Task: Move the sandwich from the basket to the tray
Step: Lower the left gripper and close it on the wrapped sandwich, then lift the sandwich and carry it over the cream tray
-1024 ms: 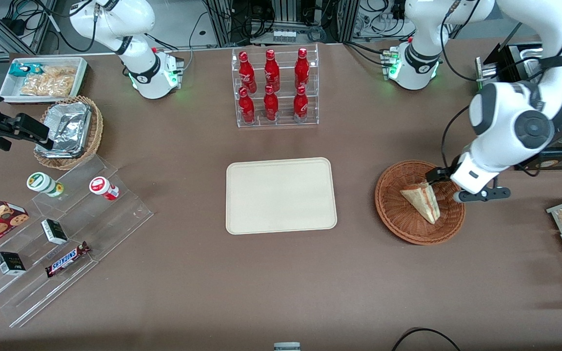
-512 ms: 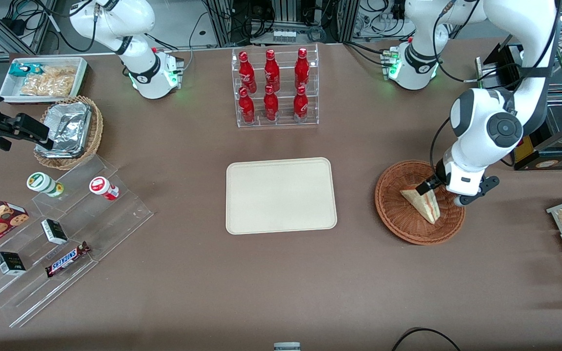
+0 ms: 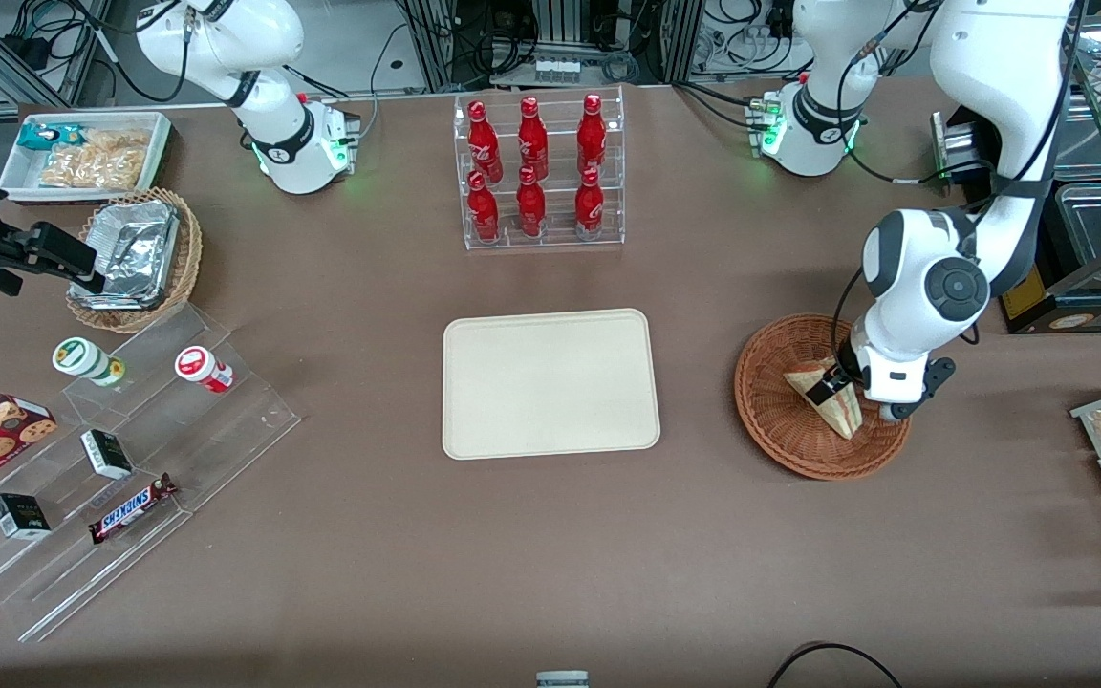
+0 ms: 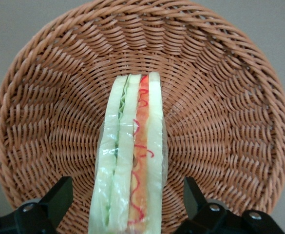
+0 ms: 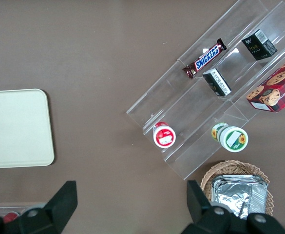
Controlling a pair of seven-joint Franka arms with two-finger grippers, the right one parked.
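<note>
Pale white bread forms the small triangular sandwich [image 4: 130,161], which stands on edge inside the round, reddish-brown woven wicker basket [image 3: 773,420], with its red and green filling layers showing along the cut edge. The left arm's two-finger gripper [image 3: 839,380] is lowered into the basket over the sandwich. Its jaws are spread, one black finger [image 4: 59,197] on each side of the wedge, each with a visible gap between finger and bread; nothing is pinched. The basket rests on the brown table surface [image 3: 550,554], toward the working arm's end. The flat cream-beige rectangular plastic tray [image 3: 550,383] lies well apart from the basket, near the middle of the table. A clear acrylic rack of red bottles [image 3: 538,172] stands farther from the front camera than the tray.
</note>
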